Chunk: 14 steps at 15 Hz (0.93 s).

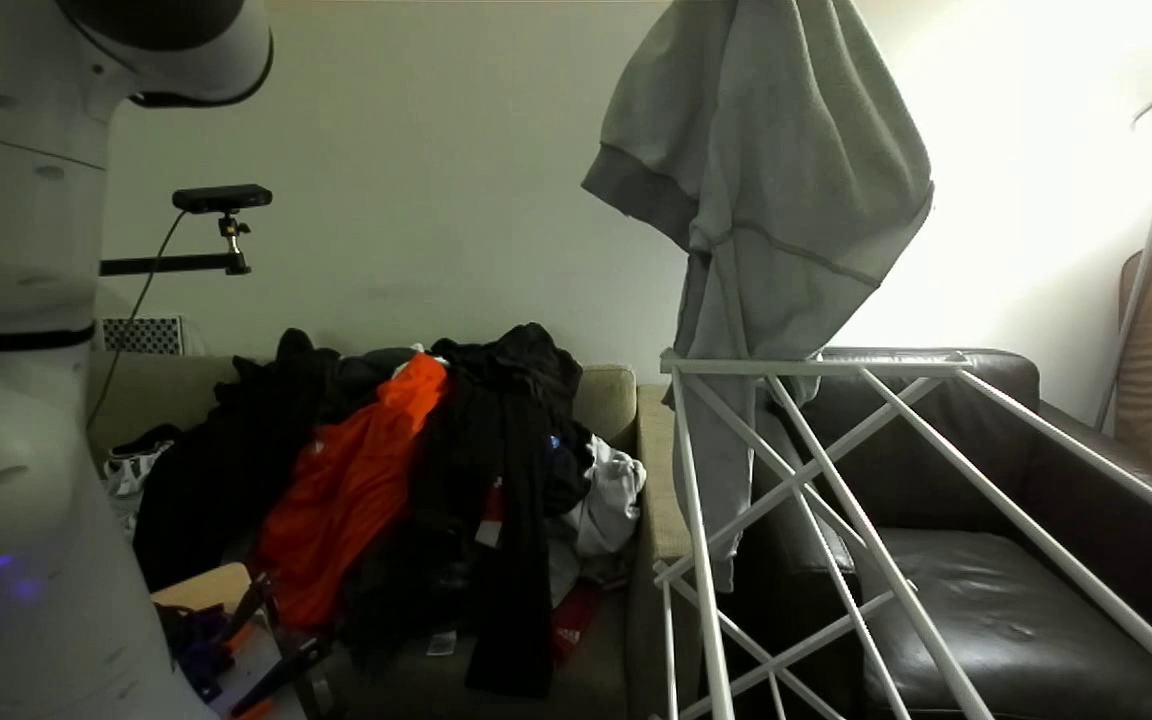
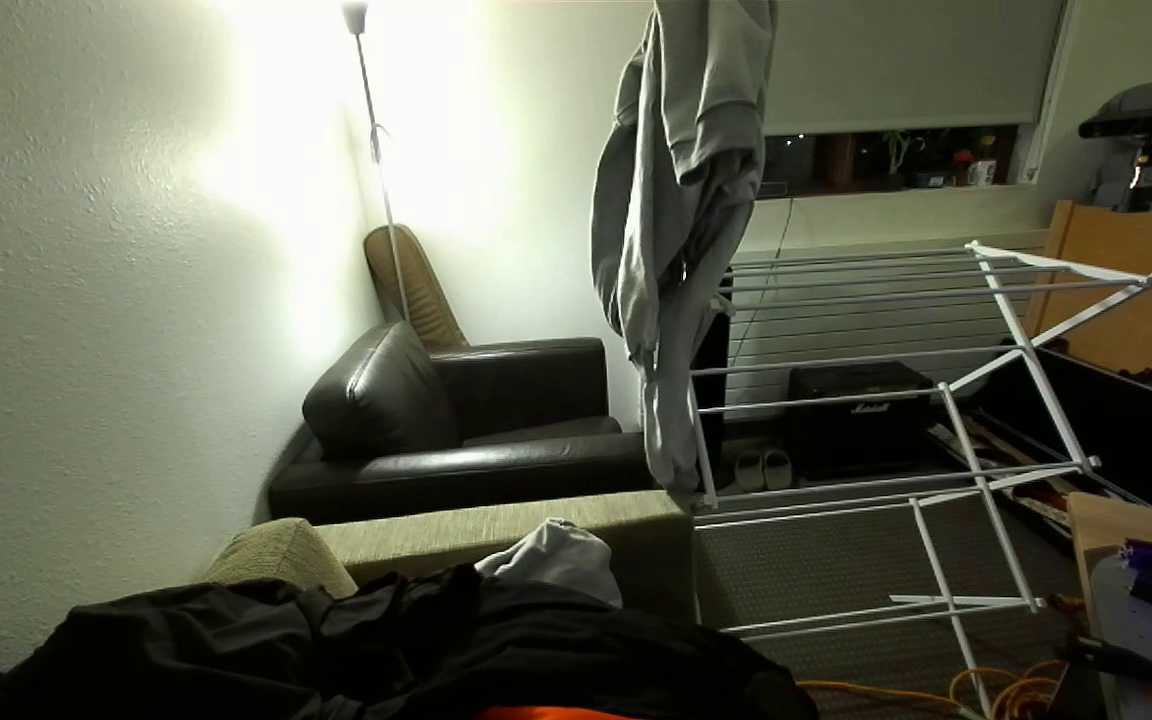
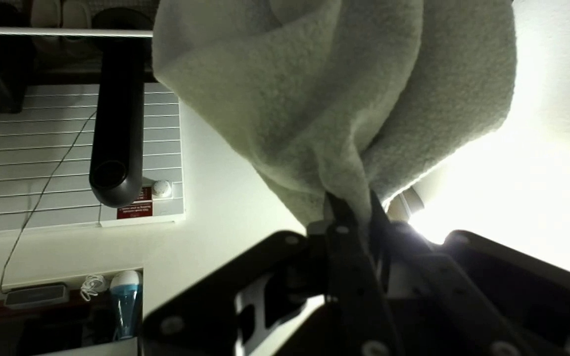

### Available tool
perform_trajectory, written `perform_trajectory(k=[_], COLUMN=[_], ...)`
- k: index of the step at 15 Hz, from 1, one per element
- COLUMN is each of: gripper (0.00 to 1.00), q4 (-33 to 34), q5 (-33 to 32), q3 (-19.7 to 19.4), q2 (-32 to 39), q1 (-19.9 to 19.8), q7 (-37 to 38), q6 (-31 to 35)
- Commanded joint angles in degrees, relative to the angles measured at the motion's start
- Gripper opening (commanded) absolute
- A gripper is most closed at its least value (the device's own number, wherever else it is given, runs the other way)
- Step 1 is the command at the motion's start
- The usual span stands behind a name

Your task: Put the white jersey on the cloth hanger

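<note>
The whitish-grey jersey (image 1: 786,200) hangs down from above, bunched and folded, in both exterior views (image 2: 681,200). My gripper (image 3: 354,205) is shut on a pinched fold of the jersey (image 3: 309,99) in the wrist view. In the exterior views the gripper and the jersey's top are out of frame. The cloth hanger is a white folding drying rack (image 1: 896,369), also in an exterior view (image 2: 1004,300). The jersey's lower part hangs at the rack's end on the armchair side. Part of it shows behind the rack's bars. I cannot tell whether it touches them.
A sofa holds a heap of black clothes (image 1: 496,450) and an orange garment (image 1: 366,480). A dark leather armchair (image 2: 536,470) and a floor lamp (image 2: 383,180) stand beyond the rack. A mounted camera (image 1: 223,198) is near the arm (image 1: 16,250). Orange cable (image 2: 866,690) lies on the floor.
</note>
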Motion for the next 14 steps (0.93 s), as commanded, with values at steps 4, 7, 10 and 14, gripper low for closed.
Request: perform_trajectory(k=[4, 7, 10, 14], gripper=[0.03, 0.03, 0.03, 0.03], q4=[-1.47, -1.38, -2.3, -4.24], q5=[-1.98, -5.26, -8.27, -10.78], q3=[-0.99, -0.64, -0.32, -0.41], q2=[-4.47, -5.04, -5.53, -6.28], q1=[0.59, 3.36, 6.2, 8.98], q7=[-3.81, -2.2, -2.44, -3.09], q6=[-5.64, -8.79, -10.51, -12.33])
